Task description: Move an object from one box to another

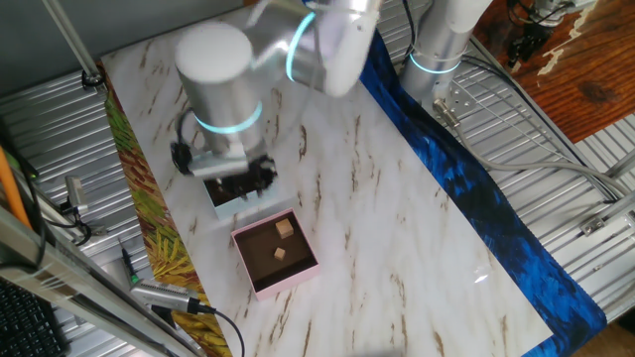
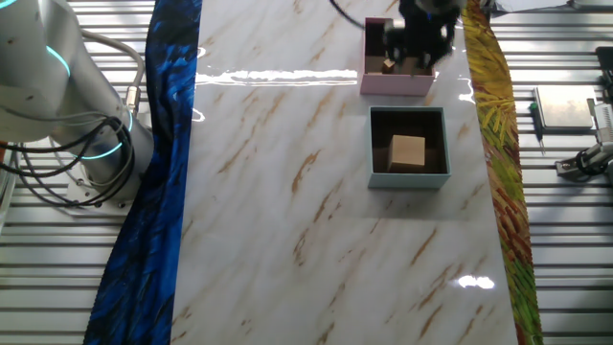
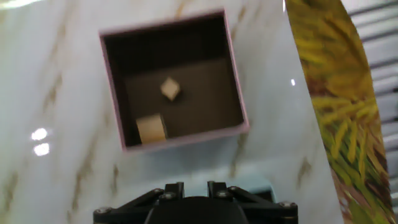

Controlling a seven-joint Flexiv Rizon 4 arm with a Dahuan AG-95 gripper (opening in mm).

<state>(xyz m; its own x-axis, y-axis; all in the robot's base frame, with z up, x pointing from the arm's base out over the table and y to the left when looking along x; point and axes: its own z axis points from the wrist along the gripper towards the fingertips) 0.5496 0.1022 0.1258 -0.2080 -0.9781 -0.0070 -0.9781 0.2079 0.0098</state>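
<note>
**Lining up on the cube**

The cube [image 2: 407, 151] lies mid-floor in the blue box [image 2: 409, 179]. Just beside the blue box stands the pink box [image 1: 288, 281], holding two blocks [image 3: 170, 88]. The gripper [image 1: 243, 178] hangs above the blue box; its jaws are slightly parted. Advisable: centre over the cube and descend straight, clear of the walls.

On the table [image 1: 397, 218], in one fixed view, the two-block box [image 1: 288, 281] lies just beside the one-block box [image 2: 409, 179] at its 5 o'clock, with the bigger block [image 3: 151, 129] at 7 o'clock of the smaller block [image 3: 170, 89] in the hand view.
</note>
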